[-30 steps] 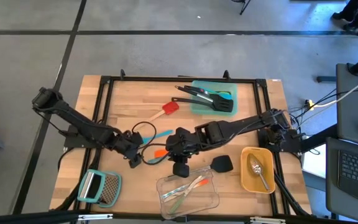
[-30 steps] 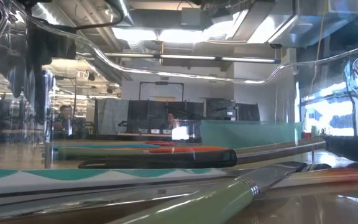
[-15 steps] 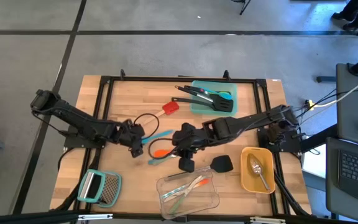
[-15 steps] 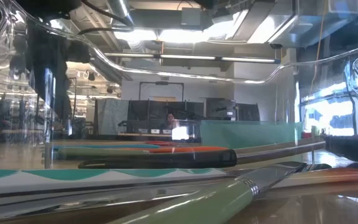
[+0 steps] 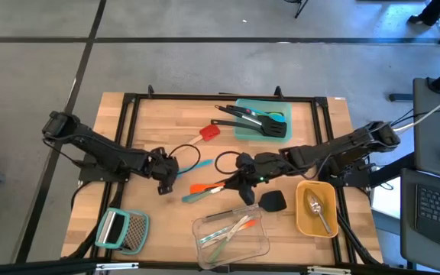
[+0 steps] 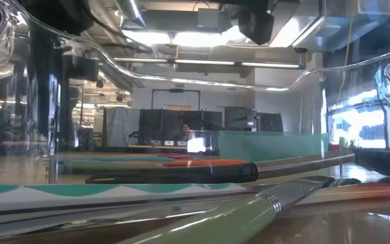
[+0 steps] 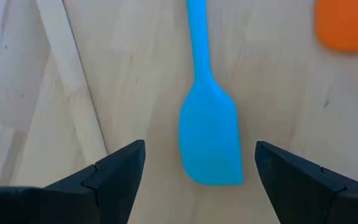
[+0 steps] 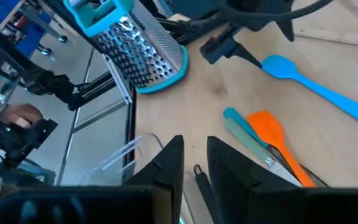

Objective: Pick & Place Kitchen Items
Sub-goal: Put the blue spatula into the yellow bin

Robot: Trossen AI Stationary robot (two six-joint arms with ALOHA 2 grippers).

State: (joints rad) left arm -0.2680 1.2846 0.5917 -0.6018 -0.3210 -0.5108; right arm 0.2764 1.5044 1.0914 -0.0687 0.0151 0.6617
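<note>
Left gripper (image 5: 168, 173) sits low over the worktop (image 5: 159, 122) centre-left, fingers spread wide, holding nothing. Wrist view puts the blue spatula (image 7: 209, 137) blade between its two fingers (image 7: 120, 174), flat on the wood, not touching either.

Right gripper (image 5: 244, 186) is at worktop centre, angled down, just beside the black spatula head (image 5: 273, 201). Its fingers (image 8: 225, 168) show only a narrow gap and nothing visible in it. The orange spatula (image 8: 271, 134) and a slim teal tool (image 8: 244, 134) lie side by side just ahead of it (blue one further off).

Other items:
- red spatula (image 5: 207, 133) with wooden handle, loose on the wood, upper middle
- black slotted spatulas (image 5: 260, 122) resting on the teal container (image 5: 241, 130) at the back
- silver spoon (image 5: 317, 209) in the yellow container (image 5: 302, 221), right front
- green and orange slim tools (image 5: 230, 230) in the clear container (image 5: 258, 243), front centre
- teal-handled grater (image 5: 123, 229) front left, flat

Low view looks through the clear container wall; tools lie across it, grippers not readable there.
</note>
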